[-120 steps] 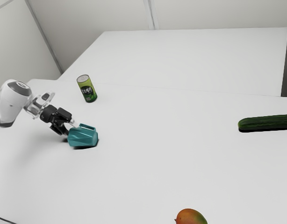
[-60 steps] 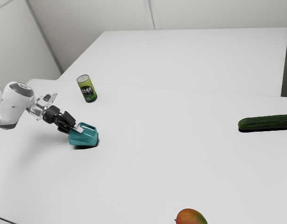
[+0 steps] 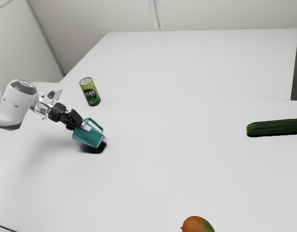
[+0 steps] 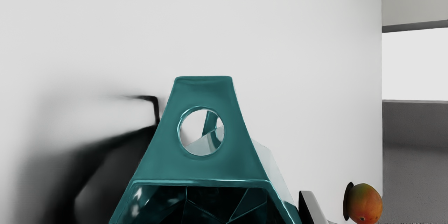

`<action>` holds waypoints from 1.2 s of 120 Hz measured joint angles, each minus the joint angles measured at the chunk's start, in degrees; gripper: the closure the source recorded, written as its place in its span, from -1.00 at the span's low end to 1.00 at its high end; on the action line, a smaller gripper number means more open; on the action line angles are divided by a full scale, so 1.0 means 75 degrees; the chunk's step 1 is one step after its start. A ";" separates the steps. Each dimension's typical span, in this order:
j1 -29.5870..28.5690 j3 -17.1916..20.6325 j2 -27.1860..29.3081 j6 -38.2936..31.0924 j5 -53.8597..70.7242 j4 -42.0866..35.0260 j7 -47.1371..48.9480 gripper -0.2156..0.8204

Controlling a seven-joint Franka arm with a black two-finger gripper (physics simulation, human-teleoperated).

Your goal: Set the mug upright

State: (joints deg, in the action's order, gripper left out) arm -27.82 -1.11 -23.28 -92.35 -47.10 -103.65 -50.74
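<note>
Closest in: tool (image 3: pixel 85 127) clamped on the teal mug (image 3: pixel 88 137), at its mouth end. The mug lies just past the fingertips, tilted, mouth toward the tool, base sloping down and away toward the exterior view's right. Handle (image 3: pixel 95 124) on the upper side; from the wrist, a round hole shows in it. One finger (image 4: pixel 313 210) visible there, close against the outer wall by the rim; the other hidden. Mug not upright. Dark shadow (image 3: pixel 93 150) beneath it on the white counter (image 3: pixel 187 169); cannot tell whether the base's low edge touches. Position: the counter's part at the exterior view's left, well apart from the far edge.

Next out, a green can (image 3: pixel 90 93), standing near the thin seam (image 3: pixel 197 94) that crosses the counter, toward its far left corner in the exterior view.

Farther: mango (image 3: pixel 197 224) and cucumber (image 3: pixel 275 127), both lying near a counter edge in the wrist view.
</note>
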 joint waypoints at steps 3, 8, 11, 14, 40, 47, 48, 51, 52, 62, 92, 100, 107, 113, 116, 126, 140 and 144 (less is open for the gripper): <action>0.0026 0.0003 0.0046 -0.0001 0.0013 -0.0004 0.0011 0.89; 0.0113 0.0000 0.0119 -0.0006 0.0060 -0.0007 0.0029 0.90; 0.0149 0.0010 0.0170 -0.0012 0.0092 -0.0009 0.0044 0.90; 0.0161 0.0056 0.0253 -0.0043 0.0154 -0.0018 0.0067 0.90; 0.0807 0.0340 0.0880 -0.1118 0.1288 -0.0345 0.0389 0.91; 0.1070 0.0341 0.1090 -0.1541 0.1801 -0.0469 0.0535 0.91; 0.1100 0.0342 0.1123 -0.1609 0.1877 -0.0501 0.0556 0.91; 0.1188 0.0338 0.1231 -0.1807 0.2091 -0.0629 0.0618 0.91; 0.1214 0.0336 0.1264 -0.1871 0.2153 -0.0673 0.0638 0.91; 0.1513 0.0296 0.1631 -0.2516 0.2828 -0.1078 0.0869 0.91; 0.3105 -0.0570 0.2272 -0.4335 0.4644 -0.2005 0.1920 0.91; 0.3462 -0.0811 0.2383 -0.4685 0.4982 -0.2212 0.2221 0.91; 0.3581 -0.0891 0.2457 -0.4928 0.5261 -0.2374 0.2481 0.91; 0.3658 -0.0917 0.2517 -0.5088 0.5515 -0.2481 0.2701 0.91; 0.3693 -0.0924 0.2559 -0.5154 0.5657 -0.2533 0.2812 0.91; 0.3879 -0.1014 0.2632 -0.5323 0.5976 -0.2680 0.3161 0.91; 0.4032 -0.1092 0.2651 -0.5463 0.6185 -0.2792 0.3583 0.91; 0.4044 -0.1102 0.2651 -0.5489 0.6217 -0.2801 0.3688 0.91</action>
State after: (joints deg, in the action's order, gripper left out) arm 2.51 -9.37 -3.39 -133.52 -0.48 -124.66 -23.08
